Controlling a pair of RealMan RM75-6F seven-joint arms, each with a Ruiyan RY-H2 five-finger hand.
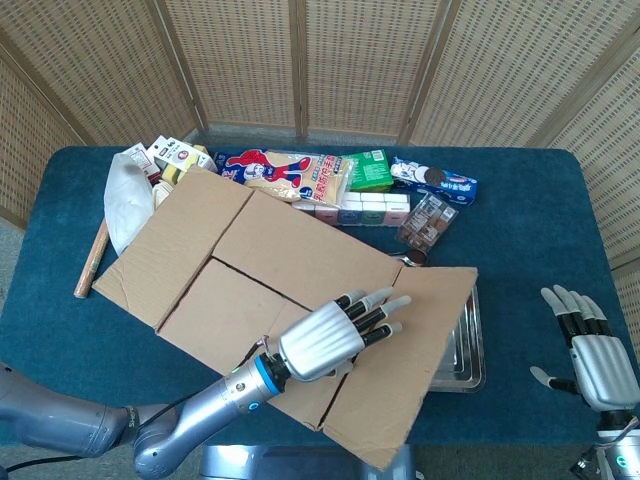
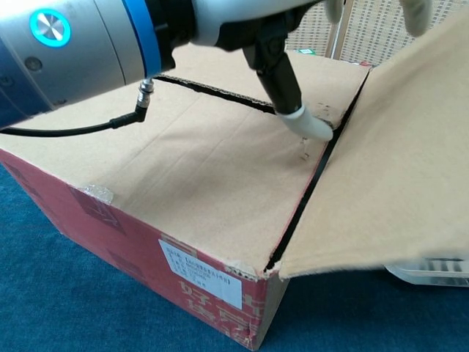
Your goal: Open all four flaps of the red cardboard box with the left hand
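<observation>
Red cardboard box (image 2: 198, 282), right flap (image 1: 420, 345) folded outward

Staged robot test bench, indoor.
Blue cloth-covered table (image 1: 520, 215) ringed by woven rattan screens (image 1: 350, 60); packaged snacks (image 1: 330, 180) and a steel tray (image 1: 468, 350) as props.

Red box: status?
Left hand fingers above right flap, folded out over metal tray. Right hand open, idle. Two inner flaps closed.
</observation>
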